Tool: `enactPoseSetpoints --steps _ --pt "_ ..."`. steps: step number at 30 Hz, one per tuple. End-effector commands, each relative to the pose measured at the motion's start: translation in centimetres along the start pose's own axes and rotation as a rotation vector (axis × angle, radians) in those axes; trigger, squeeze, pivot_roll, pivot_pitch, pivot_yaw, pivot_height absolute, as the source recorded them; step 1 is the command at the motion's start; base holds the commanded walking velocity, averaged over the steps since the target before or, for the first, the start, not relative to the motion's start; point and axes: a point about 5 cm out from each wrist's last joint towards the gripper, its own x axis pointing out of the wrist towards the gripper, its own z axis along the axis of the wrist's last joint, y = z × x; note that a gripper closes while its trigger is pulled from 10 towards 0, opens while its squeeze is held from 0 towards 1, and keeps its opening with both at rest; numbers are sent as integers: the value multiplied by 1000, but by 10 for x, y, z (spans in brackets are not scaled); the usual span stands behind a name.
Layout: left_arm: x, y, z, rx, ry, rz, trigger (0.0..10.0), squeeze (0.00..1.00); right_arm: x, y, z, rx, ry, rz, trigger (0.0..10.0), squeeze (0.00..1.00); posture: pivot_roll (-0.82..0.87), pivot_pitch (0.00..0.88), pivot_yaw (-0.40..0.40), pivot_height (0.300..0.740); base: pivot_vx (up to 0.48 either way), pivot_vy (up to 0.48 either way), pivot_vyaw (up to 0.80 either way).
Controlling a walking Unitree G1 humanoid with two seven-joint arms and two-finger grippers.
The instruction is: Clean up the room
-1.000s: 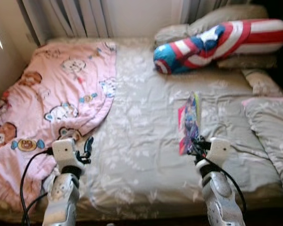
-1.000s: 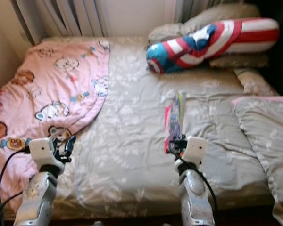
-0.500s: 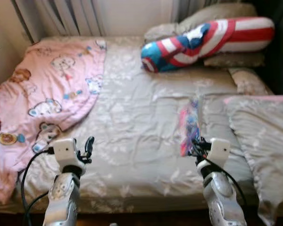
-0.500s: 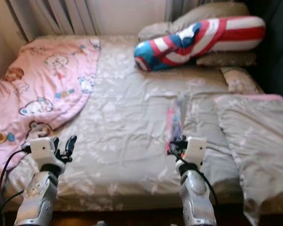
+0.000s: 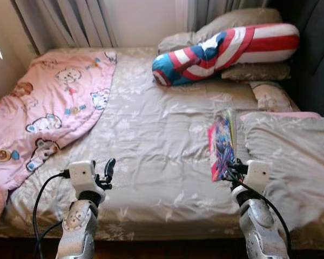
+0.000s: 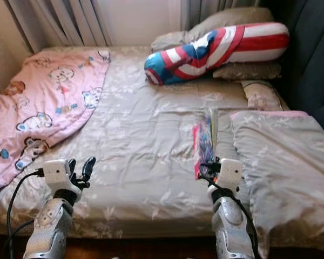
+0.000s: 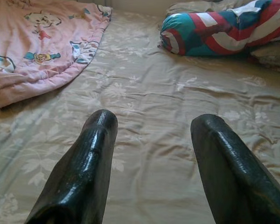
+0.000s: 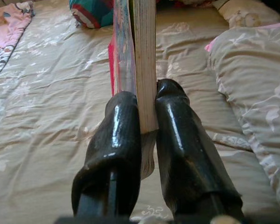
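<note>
My right gripper is shut on a thin colourful book, held upright on its edge above the grey bed sheet. In the right wrist view the book is pinched between the two black fingers. My left gripper is open over the front left of the bed, with nothing between its fingers. A pink cartoon blanket lies crumpled on the bed's left side. A red, white and blue bolster pillow lies across the head of the bed.
Grey pillows sit behind and under the bolster. A grey duvet with a pink lining is bunched at the right. A dark headboard stands at the far right, curtains at the back left.
The camera has swung to the right, so the whole bed has slid left in view. The right gripper still holds the book upright; the left gripper stays open.
</note>
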Motion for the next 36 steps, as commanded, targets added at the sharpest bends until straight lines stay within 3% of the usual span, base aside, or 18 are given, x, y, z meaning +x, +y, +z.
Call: enactPoseSetpoints --steps 1,13,20,36 --pt "-1 5 0 -1 8 15 10000 0 2 5 10 6 -51 13 10000 0 -4 119 5 712 0 0 0" --pt "1 5 0 5 12 9 10000 0 6 0 12 0 -42 -21 10000 0 -13 140 7 712 0 0 0" --pt "1 5 1 5 10 11 10000 0 7 1 12 -7 -38 -18 10000 0 -12 142 6 712 0 0 -676" --pt "-1 4 0 3 11 13 10000 0 8 4 11 -7 -41 -11 10000 0 0 123 3 712 81 0 0"
